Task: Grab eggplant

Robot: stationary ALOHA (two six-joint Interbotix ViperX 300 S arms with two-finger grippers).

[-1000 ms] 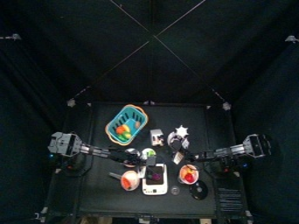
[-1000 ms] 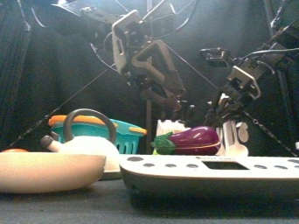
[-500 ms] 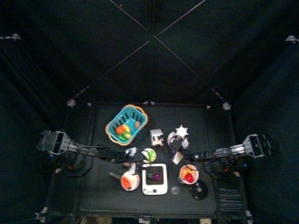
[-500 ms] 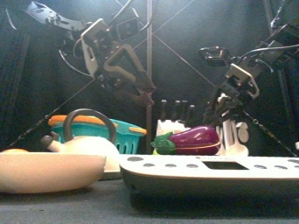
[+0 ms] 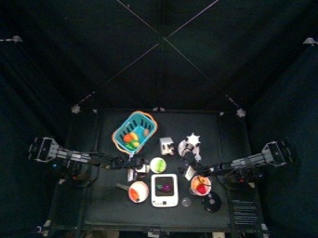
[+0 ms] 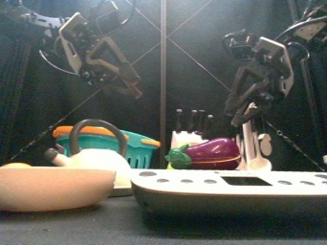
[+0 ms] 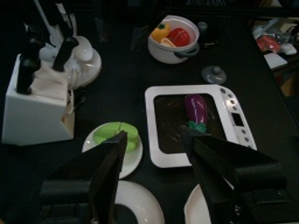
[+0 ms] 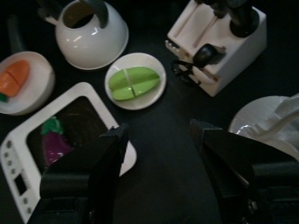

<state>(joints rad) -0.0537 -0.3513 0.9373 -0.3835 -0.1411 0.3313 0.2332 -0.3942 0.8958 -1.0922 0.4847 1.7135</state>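
Observation:
The purple eggplant [image 6: 212, 150] with a green stalk lies on the white scale [image 6: 230, 186]. It also shows on the scale in the left wrist view [image 7: 197, 112], the right wrist view [image 8: 52, 140] and the top view [image 5: 165, 188]. My left gripper [image 7: 163, 166] is open and empty, raised high at the left [image 6: 125, 84], well away from the eggplant. My right gripper [image 8: 173, 162] is open and empty, hanging above and behind the eggplant [image 6: 246, 117].
A white kettle [image 6: 84, 155], a teal basket [image 6: 134, 145] and a tan bowl [image 6: 52, 188] stand at the left. A white knife block [image 7: 35, 92], a plate with green fruit [image 8: 136, 83] and a bowl of fruit [image 7: 176, 37] stand around the scale.
My left arm has swung up and back to the left, away from the table's middle. My right gripper has risen a little. The eggplant has not moved.

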